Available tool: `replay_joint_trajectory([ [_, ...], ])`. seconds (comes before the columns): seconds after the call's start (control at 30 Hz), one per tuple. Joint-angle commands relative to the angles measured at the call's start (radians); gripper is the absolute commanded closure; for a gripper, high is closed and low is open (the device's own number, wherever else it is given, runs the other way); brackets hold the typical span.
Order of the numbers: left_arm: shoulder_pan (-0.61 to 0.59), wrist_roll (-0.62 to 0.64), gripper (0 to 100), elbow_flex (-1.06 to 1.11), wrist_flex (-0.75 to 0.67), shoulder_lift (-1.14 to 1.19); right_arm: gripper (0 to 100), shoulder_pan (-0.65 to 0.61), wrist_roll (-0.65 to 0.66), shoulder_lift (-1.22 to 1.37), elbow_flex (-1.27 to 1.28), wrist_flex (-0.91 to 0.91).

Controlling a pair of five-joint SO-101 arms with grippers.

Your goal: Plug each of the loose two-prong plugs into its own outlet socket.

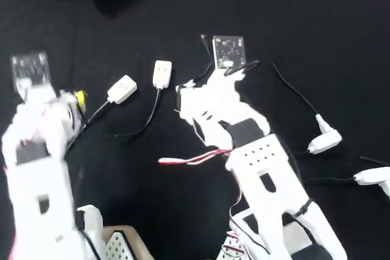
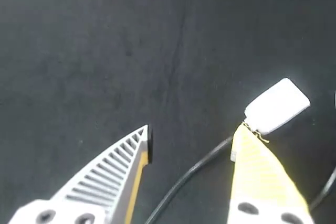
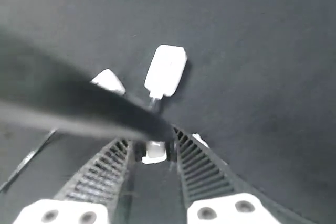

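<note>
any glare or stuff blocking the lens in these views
high view: the white arms glare bright against the black table. right wrist view: a dark cable near the lens crosses in front of the right gripper, shut on a plug. left wrist view: glare on the yellow finger and the white socket block.

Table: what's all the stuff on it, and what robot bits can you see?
Black table cover: one, black, underneath.
White plastic socket blocks on black cords: two, white, left of middle.
White two-prong plugs on black cords: two, white, loose at the right.
Small white plug piece: one, white, between the fingers of the right gripper.
Left gripper: one, grey and yellow fingers, open, near a socket block.
Right gripper: one, grey fingers, shut on that piece.
</note>
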Motion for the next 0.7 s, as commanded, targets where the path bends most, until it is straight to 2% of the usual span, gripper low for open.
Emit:
replay_joint_trajectory([
  [0.0, 0.088, 0.006, 74, -0.328, 0.094, 0.388, 98.5, 0.074, 0.121, -0.002, -0.108, 0.055],
  [0.07, 0.15, -0.009, 74, -0.377, 0.101, 0.477, 98.5, 0.097, 0.196, -0.002, -0.128, 0.084],
  [0.2, 0.252, -0.115, 74, -0.41, 0.029, 0.585, 98.5, 0.121, 0.296, -0.002, -0.142, 0.101],
  [0.43, 0.297, -0.321, 74, -0.427, -0.008, 0.724, 98.6, 0.153, 0.361, 0.13, -0.217, 0.114],
  [0.67, 0.334, -0.35, 74, -0.561, -0.002, 0.893, 98.6, 0.221, 0.374, 0.41, -0.447, 0.227],
])
